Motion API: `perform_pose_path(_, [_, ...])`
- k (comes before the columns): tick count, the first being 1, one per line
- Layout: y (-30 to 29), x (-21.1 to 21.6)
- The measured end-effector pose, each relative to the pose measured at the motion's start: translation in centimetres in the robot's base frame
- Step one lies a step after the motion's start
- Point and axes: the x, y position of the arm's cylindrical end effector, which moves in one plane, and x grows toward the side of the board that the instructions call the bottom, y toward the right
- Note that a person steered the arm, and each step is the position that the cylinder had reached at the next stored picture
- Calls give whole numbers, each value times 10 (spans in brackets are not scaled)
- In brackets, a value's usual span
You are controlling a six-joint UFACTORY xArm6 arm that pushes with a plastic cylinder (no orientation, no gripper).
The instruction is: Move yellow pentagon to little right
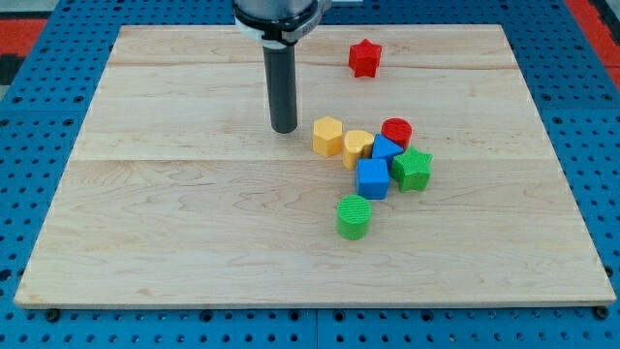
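The yellow pentagon (328, 136) lies near the board's middle, at the left end of a cluster of blocks. My tip (284, 129) rests on the board a short way to the pentagon's left, not touching it. A yellow heart (357, 147) touches the pentagon's right side.
Right of the heart sit a red cylinder (396, 131), a blue block (387, 150), a blue cube (372, 179) and a green star (412, 170). A green cylinder (354, 216) stands alone below them. A red star (365, 58) lies near the top. The wooden board (194, 242) lies on a blue perforated table.
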Motion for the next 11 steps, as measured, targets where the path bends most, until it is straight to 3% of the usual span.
perform_pose_path(3, [39,9])
perform_pose_path(5, [72,-19])
perform_pose_path(8, [141,-19])
perform_pose_path(11, [170,-12])
